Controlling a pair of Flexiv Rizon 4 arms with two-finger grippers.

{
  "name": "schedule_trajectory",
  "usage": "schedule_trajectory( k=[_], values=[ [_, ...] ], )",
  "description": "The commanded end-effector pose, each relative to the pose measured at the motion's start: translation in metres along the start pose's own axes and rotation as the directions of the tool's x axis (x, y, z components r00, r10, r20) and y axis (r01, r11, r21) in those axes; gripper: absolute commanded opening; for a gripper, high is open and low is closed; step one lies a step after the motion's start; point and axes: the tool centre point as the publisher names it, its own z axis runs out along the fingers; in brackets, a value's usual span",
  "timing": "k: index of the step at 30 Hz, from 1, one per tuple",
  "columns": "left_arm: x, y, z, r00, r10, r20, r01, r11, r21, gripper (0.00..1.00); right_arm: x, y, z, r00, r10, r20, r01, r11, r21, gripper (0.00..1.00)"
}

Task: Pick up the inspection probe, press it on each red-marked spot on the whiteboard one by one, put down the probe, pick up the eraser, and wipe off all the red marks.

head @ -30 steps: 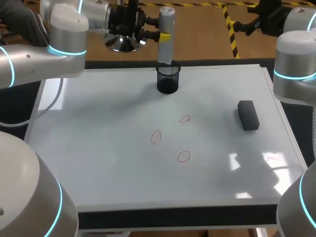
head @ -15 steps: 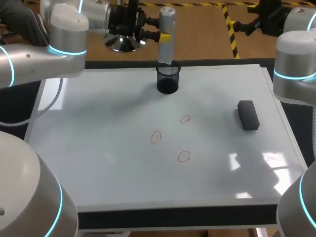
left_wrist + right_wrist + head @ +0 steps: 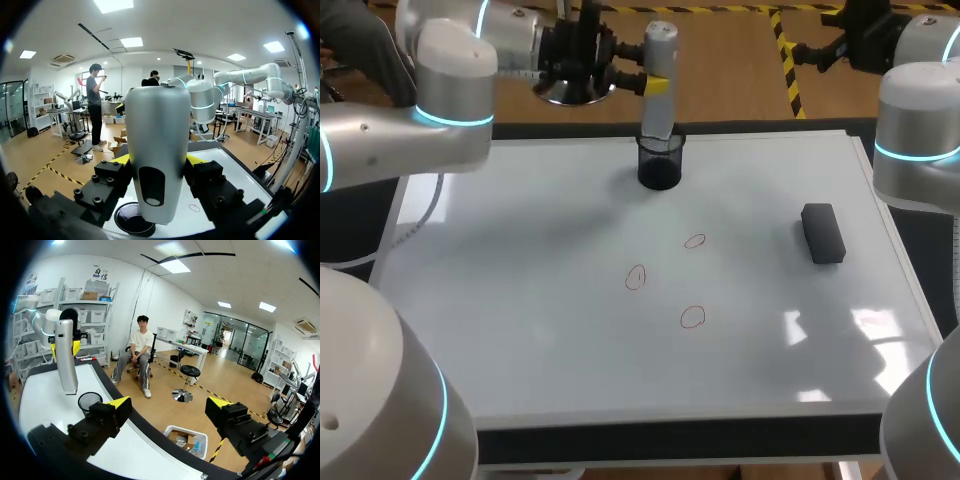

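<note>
My left gripper is shut on the grey inspection probe, held upright just above the black mesh cup at the whiteboard's far edge. In the left wrist view the probe fills the space between the yellow fingertips, with the cup below it. Three red marks are drawn mid-board. The black eraser lies at the right. My right gripper stands open, high off the board's far right corner, with nothing between its fingers; from there the probe and cup show.
The whiteboard covers the table top, with bare surface at the left and front. The mesh cup stands directly beneath the probe's tip.
The left arm has shifted slightly, carrying the probe a little way at the same height above the cup. The right arm has not moved.
</note>
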Motion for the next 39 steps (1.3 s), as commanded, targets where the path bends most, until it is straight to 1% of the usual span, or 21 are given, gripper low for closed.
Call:
schedule_trajectory(
  k=[1, 8, 15, 20, 22, 26, 36, 37, 39],
  values=[
    [0.018, -0.001, -0.005, 0.999, -0.001, 0.047, 0.002, 1.0, -0.008, 0.0, 0.0, 0.0, 0.0, 1.0, 0.0, 0.0, 0.0, 1.0, 0.0, 1.0],
    [0.037, 0.003, -0.007, 0.997, -0.015, 0.069, 0.016, 1.0, -0.01, 0.0, 0.0, 0.0, 0.0, 1.0, 0.0, 0.0, 0.0, 1.0, 0.0, 1.0],
    [0.053, -0.002, -0.01, 0.997, -0.005, 0.077, 0.005, 1.0, 0.001, 0.0, 0.0, 0.0, 0.0, 1.0, 0.0, 0.0, 0.0, 1.0, 0.0, 1.0],
    [0.065, -0.001, -0.006, 0.997, -0.007, 0.072, 0.007, 1.0, 0.0, 0.0, 0.0, 0.0, 0.0, 1.0, 0.0, 0.0, 0.0, 1.0, 0.0, 1.0],
    [0.069, 0.0, -0.005, 0.998, -0.007, 0.066, 0.007, 1.0, 0.001, 0.0, 0.0, 0.0, 0.0, 1.0, 0.0, 0.0, 0.0, 1.0, 0.0, 1.0],
    [0.076, 0.009, -0.002, 0.998, -0.017, 0.062, 0.017, 1.0, -0.007, 0.0, 0.0, 0.0, 0.0, 1.0, 0.0, 0.0, 0.0, 1.0, 0.0, 1.0],
    [0.099, 0.015, 0.008, 0.999, -0.012, 0.051, 0.011, 1.0, 0.004, 0.0, 0.0, 0.0, 0.0, 1.0, 0.0, 0.0, 0.0, 1.0, 0.0, 1.0],
    [0.101, 0.016, 0.008, 0.999, -0.009, 0.051, 0.009, 1.0, 0.001, 0.0, 0.0, 0.0, 0.0, 1.0, 0.0, 0.0, 0.0, 1.0, 0.0, 1.0],
    [0.106, 0.017, 0.009, 0.999, 0.011, 0.052, -0.009, 0.999, -0.035, 0.0, 0.0, 0.0, 0.0, 1.0, 0.0, 0.0, 0.0, 1.0, 0.0, 1.0]
  ],
)
